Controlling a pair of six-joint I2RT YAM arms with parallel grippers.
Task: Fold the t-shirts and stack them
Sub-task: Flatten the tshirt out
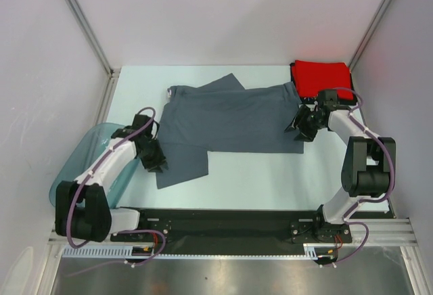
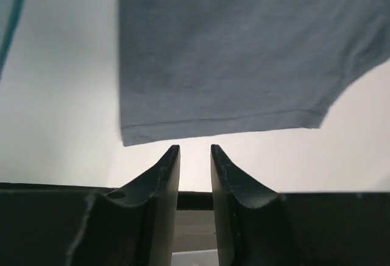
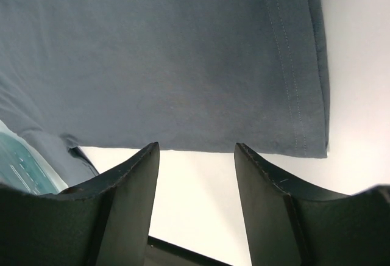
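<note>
The left jaws stand a little apart, with only a thin gap, and hold nothing. Just past their tips lies the hem of the blue-grey t-shirt (image 2: 244, 52). The right jaws stand wider apart and hold nothing too. The same shirt's edge lies just past them. Both wrist views cut off most of the shirt.

From above, this one blue-grey t-shirt lies spread in the middle of the tabletop (image 1: 257, 180), with one part folded over. One red t-shirt (image 1: 321, 77) lies folded in the far right corner. The right arm (image 1: 358, 153) hides its near edge. One teal tub (image 1: 84, 145) sits at the left edge, partly hidden behind the left arm (image 1: 108, 166).
</note>
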